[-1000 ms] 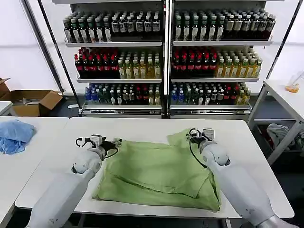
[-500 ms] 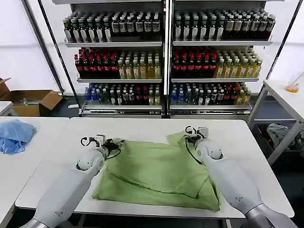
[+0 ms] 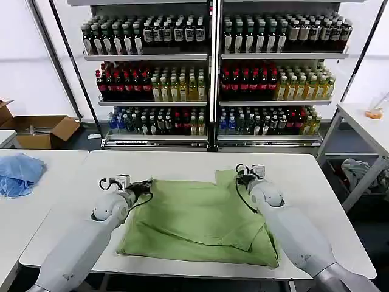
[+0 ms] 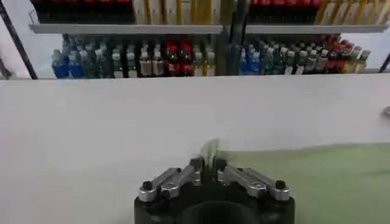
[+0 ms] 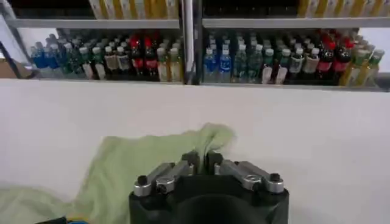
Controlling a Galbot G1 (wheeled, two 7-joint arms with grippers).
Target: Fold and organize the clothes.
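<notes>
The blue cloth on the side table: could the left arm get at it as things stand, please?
Probably not right away: the left gripper is shut on the green shirt, and the blue cloth lies apart on the neighbouring table.

The polo shirt is plain light green against the white worktop. Each end effector, left and right, is black with silvery metal fingers. On the neighbouring worktop lies a light blue cloth.

left gripper — pinched closed, arm outstretched | right gripper — pinched closed, arm outstretched
</notes>
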